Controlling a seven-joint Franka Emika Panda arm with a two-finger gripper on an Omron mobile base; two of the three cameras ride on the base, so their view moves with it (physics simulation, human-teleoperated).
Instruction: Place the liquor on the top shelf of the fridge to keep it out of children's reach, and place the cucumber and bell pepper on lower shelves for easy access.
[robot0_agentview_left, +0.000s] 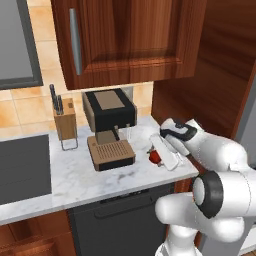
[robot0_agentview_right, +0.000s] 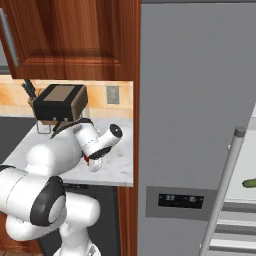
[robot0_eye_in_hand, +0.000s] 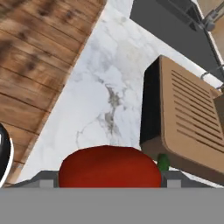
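Fridge (robot0_agentview_right: 200, 100) first: one tall grey unit, cut off at the top, bottom and right edge of the right base view, with its long bar handle (robot0_agentview_right: 223, 190) and dark dispenser panel (robot0_agentview_right: 181, 200) showing. At its far right a strip of white interior is visible, and on one white shelf (robot0_agentview_right: 240, 192) lies the end of one dark green cucumber (robot0_agentview_right: 249, 183), the rest of it cut off by the picture's edge. Which shelf that is cannot be told.

One marble counter (robot0_agentview_left: 75, 170) stands beside the fridge, partly covered by the white arm. On it stands one coffee machine (robot0_agentview_left: 108, 127); the left base view shows it whole, while the hand view gives just its slatted wooden tray. One knife block (robot0_agentview_left: 65, 119) sits left of the machine, half hidden behind it in the right base view.

One red bell pepper (robot0_eye_in_hand: 109, 168) lies on the counter near the machine's tray. The hand view shows it large at the bottom, its lower half cut off, green stem to the right. From the left base view it is a small red patch (robot0_agentview_left: 155, 156) behind the hand.

The gripper (robot0_agentview_left: 161, 156) hangs right at the pepper with its jaws apart; whether the fingers touch it cannot be made out.
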